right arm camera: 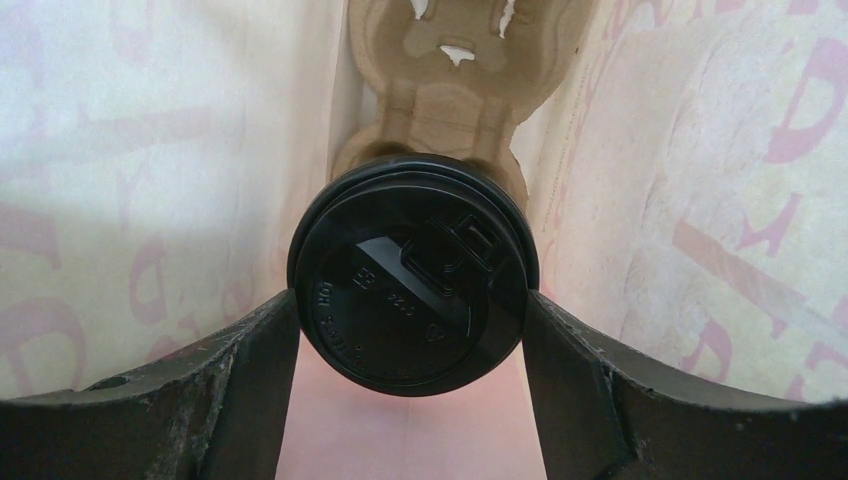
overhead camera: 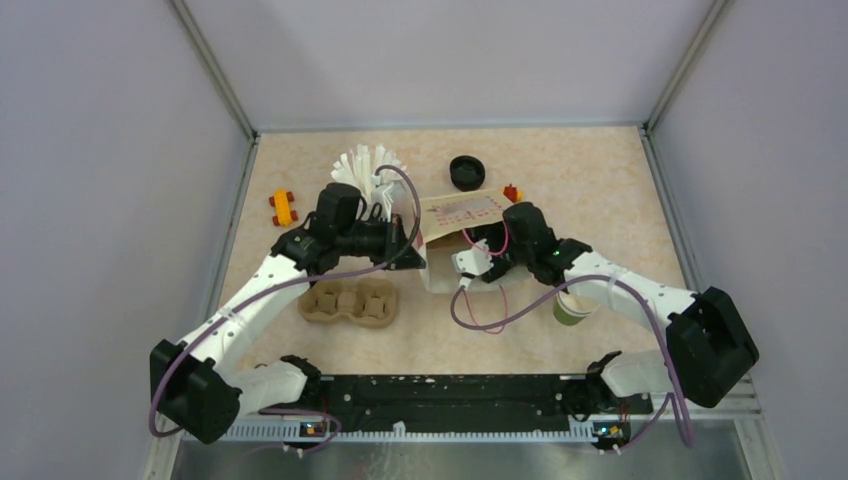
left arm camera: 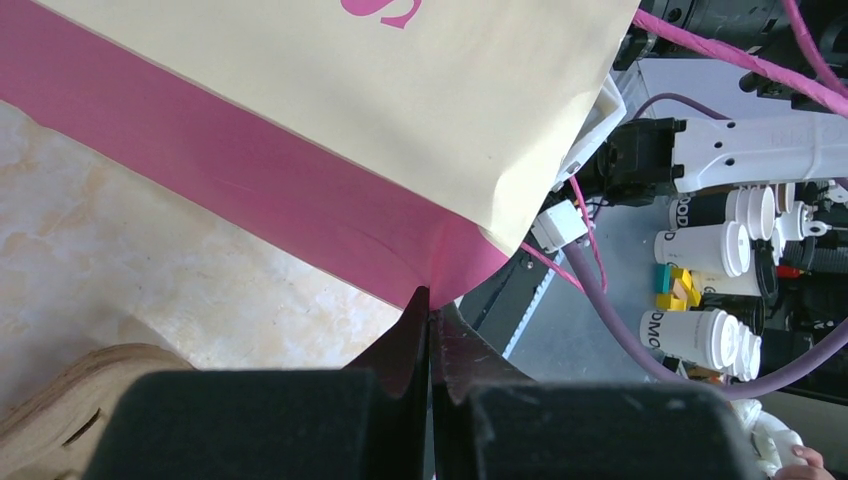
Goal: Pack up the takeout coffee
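Note:
The takeout coffee (right arm camera: 412,275) shows only in the right wrist view, as a round black lid seen from above, inside the cream and pink paper bag (overhead camera: 460,215). My right gripper (right arm camera: 410,310) reaches into the bag, with one finger on each side of the lid. A brown cardboard cup carrier (right arm camera: 450,70) lies in the bag just beyond the cup. My left gripper (left arm camera: 430,310) is shut on the pink edge of the bag (left arm camera: 330,100) and holds it at the bag's left side (overhead camera: 418,240). In the top view the cup is hidden by the bag.
A second cardboard carrier (overhead camera: 350,302) lies near the left arm. A green-sided cup (overhead camera: 572,305) stands under the right arm. A white cup of straws (overhead camera: 368,170), a loose black lid (overhead camera: 466,171) and an orange toy (overhead camera: 284,207) sit further back.

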Available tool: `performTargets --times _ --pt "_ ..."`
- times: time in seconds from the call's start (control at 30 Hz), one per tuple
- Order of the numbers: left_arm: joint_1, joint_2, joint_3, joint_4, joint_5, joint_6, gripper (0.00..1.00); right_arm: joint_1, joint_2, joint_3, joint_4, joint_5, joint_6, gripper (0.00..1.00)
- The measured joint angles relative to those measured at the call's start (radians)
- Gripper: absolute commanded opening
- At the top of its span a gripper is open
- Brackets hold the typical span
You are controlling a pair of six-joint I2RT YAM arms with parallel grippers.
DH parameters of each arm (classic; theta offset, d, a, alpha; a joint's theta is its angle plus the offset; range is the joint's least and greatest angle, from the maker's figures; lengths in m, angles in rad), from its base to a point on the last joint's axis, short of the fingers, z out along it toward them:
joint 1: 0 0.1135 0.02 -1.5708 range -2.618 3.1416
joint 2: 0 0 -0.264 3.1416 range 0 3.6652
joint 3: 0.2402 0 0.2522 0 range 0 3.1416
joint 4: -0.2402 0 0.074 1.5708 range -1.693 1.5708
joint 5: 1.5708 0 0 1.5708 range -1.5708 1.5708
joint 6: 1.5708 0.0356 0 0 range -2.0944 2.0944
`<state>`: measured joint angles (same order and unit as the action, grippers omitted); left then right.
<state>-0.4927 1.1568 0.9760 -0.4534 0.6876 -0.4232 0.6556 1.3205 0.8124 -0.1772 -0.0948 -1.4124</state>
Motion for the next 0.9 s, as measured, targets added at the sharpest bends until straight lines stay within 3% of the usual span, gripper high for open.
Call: performTargets --times 0.13,0.2,0.23,0.47,0.67,0.9 --pt "0.000 0.000 0.006 0.002 0.000 -0.002 0.00 -0.002 -0.001 0.009 -0.015 0.000 0.014 0.77" --pt "0.000 0.002 0.011 0.002 0.000 -0.002 0.00 -0.004 -0.001 0.029 -0.049 -0.001 0.028 0.91" --pt "0.000 0.005 0.015 0.003 0.000 -0.002 0.00 -0.004 -0.001 0.041 -0.066 -0.002 0.035 0.92" --pt "-0.001 0.014 0.026 0.010 0.000 -0.010 0.00 -0.003 -0.005 0.086 -0.152 -0.004 0.071 0.92" --pt "-0.002 0.015 0.031 0.013 -0.001 -0.017 0.00 -0.003 -0.024 0.087 -0.190 -0.005 0.080 0.86" --pt "-0.002 0.025 0.040 0.014 -0.004 -0.021 0.00 -0.003 -0.044 0.087 -0.212 -0.005 0.090 0.89"
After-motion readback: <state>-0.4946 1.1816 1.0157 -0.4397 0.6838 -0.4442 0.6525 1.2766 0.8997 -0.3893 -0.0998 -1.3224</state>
